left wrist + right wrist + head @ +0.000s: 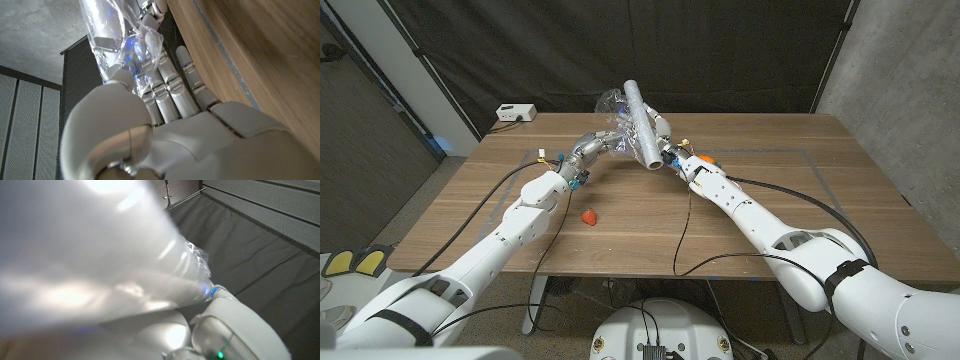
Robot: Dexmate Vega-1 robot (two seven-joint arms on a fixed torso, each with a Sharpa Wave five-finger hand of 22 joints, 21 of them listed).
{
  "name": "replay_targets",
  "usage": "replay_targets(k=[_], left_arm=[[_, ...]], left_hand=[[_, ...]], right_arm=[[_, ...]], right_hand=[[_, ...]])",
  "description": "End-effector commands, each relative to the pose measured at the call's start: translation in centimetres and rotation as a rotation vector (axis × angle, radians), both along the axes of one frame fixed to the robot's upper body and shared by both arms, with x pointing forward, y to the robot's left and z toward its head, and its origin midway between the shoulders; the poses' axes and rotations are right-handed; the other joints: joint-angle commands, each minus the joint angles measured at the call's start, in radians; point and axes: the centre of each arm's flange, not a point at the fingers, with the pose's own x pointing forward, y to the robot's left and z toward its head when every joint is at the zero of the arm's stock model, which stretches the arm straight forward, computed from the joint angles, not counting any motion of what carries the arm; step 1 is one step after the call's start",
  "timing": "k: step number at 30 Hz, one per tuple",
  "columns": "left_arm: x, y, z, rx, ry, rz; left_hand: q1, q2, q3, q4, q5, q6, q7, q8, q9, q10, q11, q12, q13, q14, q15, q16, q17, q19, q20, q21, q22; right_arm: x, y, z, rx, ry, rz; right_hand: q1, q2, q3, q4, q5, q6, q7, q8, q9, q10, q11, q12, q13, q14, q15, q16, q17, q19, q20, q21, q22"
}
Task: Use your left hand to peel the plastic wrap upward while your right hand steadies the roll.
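1. My right robot hand point(660, 140) grips the roll point(642, 122), holding it tilted above the far middle of the table point(790, 215).
2. My left robot hand point(605, 140) pinches the plastic wrap point(612, 103), bunched just left of the roll.
3. I judge the film light, thin, clingy and easily torn; best held at its loose edge, while the roll feels stiff.
4. The left wrist view shows the crumpled wrap point(117, 40) against my fingers point(167, 85); the right wrist view blurs the roll point(85, 260).

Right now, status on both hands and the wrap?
Left hand pinching plastic wrap, pulled off the roll. Right hand gripping roll, tilted above table. Small red object lies clear.
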Motion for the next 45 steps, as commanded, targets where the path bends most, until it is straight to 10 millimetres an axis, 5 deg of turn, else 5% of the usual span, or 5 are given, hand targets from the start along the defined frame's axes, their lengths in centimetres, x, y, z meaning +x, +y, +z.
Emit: replay_targets(k=[1, 9, 14, 26, 45], left_arm=[[-0.1, 0.4, 0.1, 0.012, 0.001, 0.021], [-0.4, 0.1, 0.4, 0.017, -0.014, 0.029], [-0.8, -0.2, 0.7, 0.016, -0.031, 0.049], [-2.8, -1.9, 1.6, -0.073, -0.101, 0.126], [-4.4, -3.5, 1.8, -0.157, -0.133, 0.152]], left_hand=[[0.009, 0.004, 0.010, -0.001, -0.001, 0.056, 0.061, 0.006, 0.007, 0.010, 0.001, 0.008, 0.007, 0.003, 0.000, 0.007, 0.006, -0.010, -0.001, 0.008, 0.003], [0.019, 0.004, 0.015, -0.005, -0.003, 0.054, 0.063, 0.008, 0.015, 0.024, 0.000, 0.017, 0.016, 0.012, -0.002, 0.016, 0.018, -0.014, -0.002, 0.022, 0.004], [0.035, 0.006, 0.021, -0.010, -0.002, 0.052, 0.079, 0.009, 0.024, 0.041, -0.014, 0.029, 0.027, 0.030, -0.004, 0.031, 0.033, -0.009, -0.009, 0.040, 0.004], [0.059, 0.004, 0.029, -0.012, 0.003, 0.049, 0.111, 0.014, 0.049, 0.070, -0.028, 0.066, 0.064, 0.063, -0.003, 0.051, 0.060, 0.020, -0.025, 0.088, 0.005], [0.071, -0.009, 0.037, -0.010, 0.002, 0.054, 0.110, 0.020, 0.073, 0.068, -0.032, 0.092, 0.101, 0.076, -0.003, 0.050, 0.076, 0.026, -0.034, 0.129, 0.000]], right_arm=[[0.7, 0.5, -0.5, -0.049, -0.053, 0.095], [0.8, 0.1, -0.8, -0.123, 0.015, 0.069], [1.1, 0.0, -1.3, -0.143, 0.052, 0.059], [1.3, -0.8, -1.8, -0.180, 0.093, 0.007], [1.5, -1.5, -2.3, -0.227, 0.144, -0.048]], right_hand=[[-0.047, -0.013, -0.018, 0.001, -0.003, -0.038, 0.000, -0.004, 0.000, -0.028, 0.013, -0.007, -0.004, -0.026, 0.028, -0.023, -0.001, -0.004, 0.034, -0.033, -0.009], [-0.110, -0.013, -0.041, -0.002, 0.003, -0.081, -0.002, -0.001, -0.002, -0.086, 0.027, -0.023, -0.013, -0.092, 0.074, -0.069, -0.004, -0.036, 0.089, -0.091, -0.003], [-0.137, 0.007, -0.044, -0.014, 0.006, -0.154, 0.000, -0.005, -0.005, -0.166, 0.055, -0.039, -0.018, -0.187, 0.118, -0.124, -0.007, -0.084, 0.156, -0.135, 0.006], [-0.170, -0.018, -0.067, -0.022, 0.005, -0.234, 0.006, -0.009, -0.006, -0.233, 0.074, -0.044, -0.020, -0.239, 0.157, -0.150, -0.010, -0.103, 0.215, -0.168, 0.007], [-0.222, -0.093, -0.133, -0.034, 0.021, -0.301, 0.004, -0.005, -0.010, -0.271, 0.081, -0.039, -0.029, -0.236, 0.170, -0.152, -0.019, -0.024, 0.215, -0.169, 0.009]])
